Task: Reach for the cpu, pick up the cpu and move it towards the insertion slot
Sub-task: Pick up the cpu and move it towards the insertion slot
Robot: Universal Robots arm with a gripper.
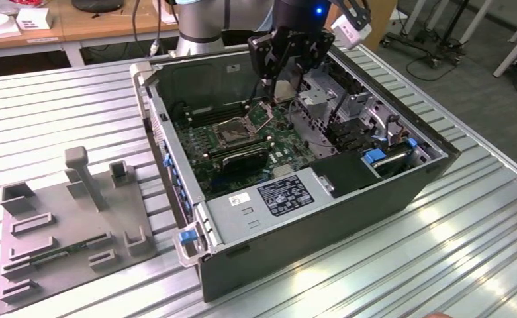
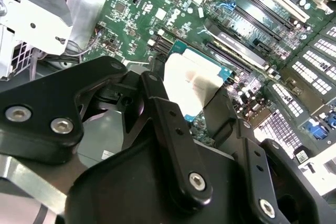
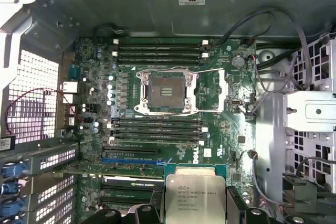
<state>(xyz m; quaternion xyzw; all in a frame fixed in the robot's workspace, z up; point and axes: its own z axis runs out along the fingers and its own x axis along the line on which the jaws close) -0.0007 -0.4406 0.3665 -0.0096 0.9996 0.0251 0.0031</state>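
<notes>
I have the gripper (image 1: 284, 83) over the open computer case (image 1: 329, 218), its black fingers (image 2: 163, 108) clamped on opposite edges of the cpu (image 3: 195, 195) — the chip sits squarely between them, silvery face toward the first wrist camera, held clear above the green motherboard (image 3: 220, 150). In the first wrist view the insertion slot (image 3: 165, 92) lies apart from the chip, its silver frame around a dark centre. The grey plastic tray (image 1: 64, 232) rests on the table (image 1: 417, 265) at the exterior view's left of the case.
</notes>
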